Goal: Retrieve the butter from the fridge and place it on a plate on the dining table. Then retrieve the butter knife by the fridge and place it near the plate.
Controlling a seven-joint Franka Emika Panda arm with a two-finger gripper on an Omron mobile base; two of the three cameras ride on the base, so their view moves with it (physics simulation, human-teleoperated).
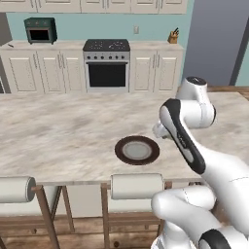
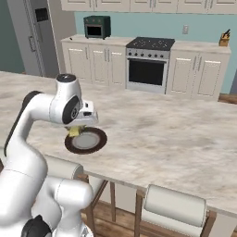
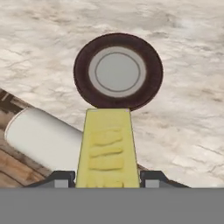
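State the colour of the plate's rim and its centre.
The plate has a dark brown rim and a grey centre, clearest in the hand view.

Kitchen wall and stools in front.

Against the teal wall [image 1: 97, 26], a row of cream cabinets [image 1: 44, 70] with a steel oven [image 1: 106, 70] set in the middle, black stovetop [image 1: 106, 45] above it. On the counter to the left, a dark green toaster oven [image 1: 40, 30]; far to the right, a knife block [image 1: 173, 36] with dark handles. On the near side, below, two stools with white cushioned backrests [image 1: 136, 186] and brown wooden frames [image 1: 46, 214], standing on a wooden floor [image 1: 87, 233].
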